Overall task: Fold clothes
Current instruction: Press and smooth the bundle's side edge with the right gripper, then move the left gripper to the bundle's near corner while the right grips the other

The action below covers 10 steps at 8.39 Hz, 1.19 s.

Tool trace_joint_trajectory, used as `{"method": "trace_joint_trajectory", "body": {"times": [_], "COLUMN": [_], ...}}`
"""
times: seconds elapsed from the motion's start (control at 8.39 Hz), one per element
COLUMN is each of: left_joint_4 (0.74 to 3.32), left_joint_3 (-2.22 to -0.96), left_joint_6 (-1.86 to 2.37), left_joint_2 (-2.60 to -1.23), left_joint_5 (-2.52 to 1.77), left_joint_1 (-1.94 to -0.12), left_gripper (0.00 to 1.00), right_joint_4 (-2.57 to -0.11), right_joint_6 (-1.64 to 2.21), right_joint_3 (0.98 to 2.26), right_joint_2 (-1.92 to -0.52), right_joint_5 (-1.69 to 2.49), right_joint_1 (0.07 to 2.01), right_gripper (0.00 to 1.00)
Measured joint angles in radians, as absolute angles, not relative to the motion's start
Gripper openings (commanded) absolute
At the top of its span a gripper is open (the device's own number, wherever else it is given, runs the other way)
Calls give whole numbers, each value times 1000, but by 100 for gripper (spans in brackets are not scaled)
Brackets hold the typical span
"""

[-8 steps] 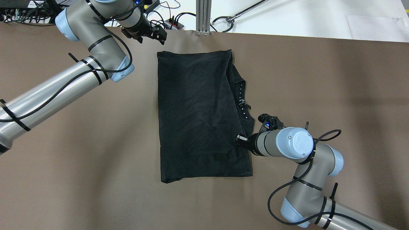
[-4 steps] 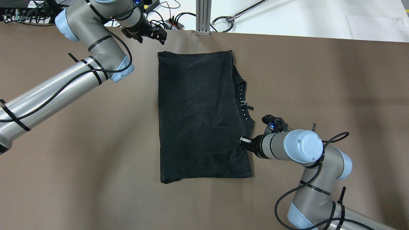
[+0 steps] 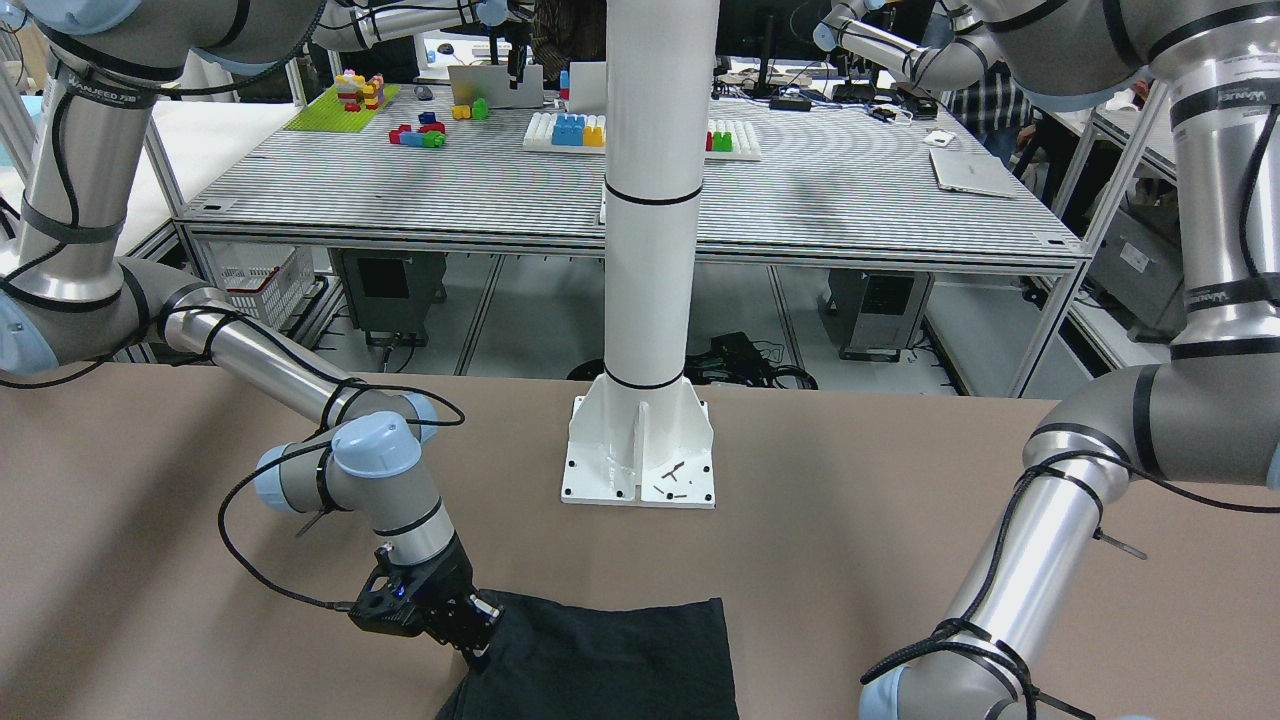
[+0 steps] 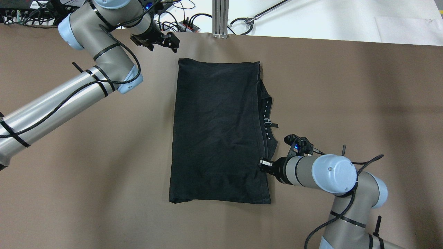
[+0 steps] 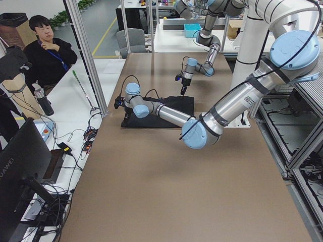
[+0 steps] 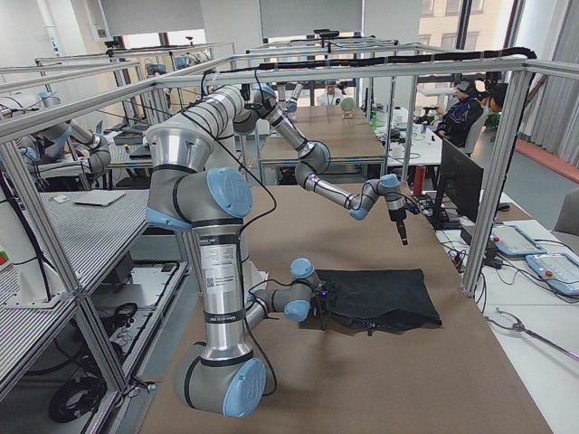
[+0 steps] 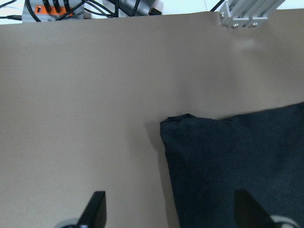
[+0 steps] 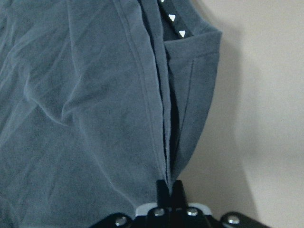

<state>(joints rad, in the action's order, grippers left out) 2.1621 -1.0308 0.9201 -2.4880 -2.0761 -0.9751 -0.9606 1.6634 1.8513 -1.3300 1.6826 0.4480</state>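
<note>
The black garment (image 4: 218,131) lies folded in a tall rectangle on the brown table (image 4: 346,103). Its collar strip with small white marks (image 4: 267,117) peeks out at the right edge. My right gripper (image 4: 263,162) is shut on the garment's right edge near the lower corner. The right wrist view shows the fingertips (image 8: 170,189) pinching the layered hem of the garment (image 8: 95,95). My left gripper (image 4: 170,39) is open and empty, hovering just beyond the garment's far left corner (image 7: 180,121). The right gripper (image 3: 478,640) also shows in the front view on the garment (image 3: 610,660).
A white pillar base (image 3: 638,455) stands on the robot's side of the table. An aluminium post (image 4: 219,17) and cables (image 4: 187,22) sit at the far table edge. A person (image 5: 45,50) sits beyond the table's far side.
My right gripper has moved toward the robot, dragging the garment with it; the garment has shifted and turned slightly. My left gripper has drifted a little toward the robot.
</note>
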Motion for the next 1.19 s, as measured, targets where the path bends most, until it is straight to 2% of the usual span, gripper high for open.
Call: {"method": "trace_joint_trajectory", "body": {"times": [0.24,0.83,0.95,1.19], "left_joint_4": [2164,2165,2167,2218], "left_joint_3": [-1189,-1714,-1789,-1844], "left_joint_6": [1059,1416,1499,1655], "left_joint_2": [-2376,-2002,-1947,-1883], "left_joint_5": [-2079,-2049,-2003,-1838], "left_joint_1": [-927,-752,-694,-537], "left_gripper": [95,95,95,95], "right_joint_4": [-962,-965,-966,-966], "right_joint_6": [1664,1664,1664,1664], "right_joint_3": [1862,1883,1885,1886], "right_joint_2": [-1338,-1339,-1339,-1340], "right_joint_5": [1673,1667,1667,1667], "right_joint_1": [441,444,446,449], "right_gripper": [0,0,0,0]}}
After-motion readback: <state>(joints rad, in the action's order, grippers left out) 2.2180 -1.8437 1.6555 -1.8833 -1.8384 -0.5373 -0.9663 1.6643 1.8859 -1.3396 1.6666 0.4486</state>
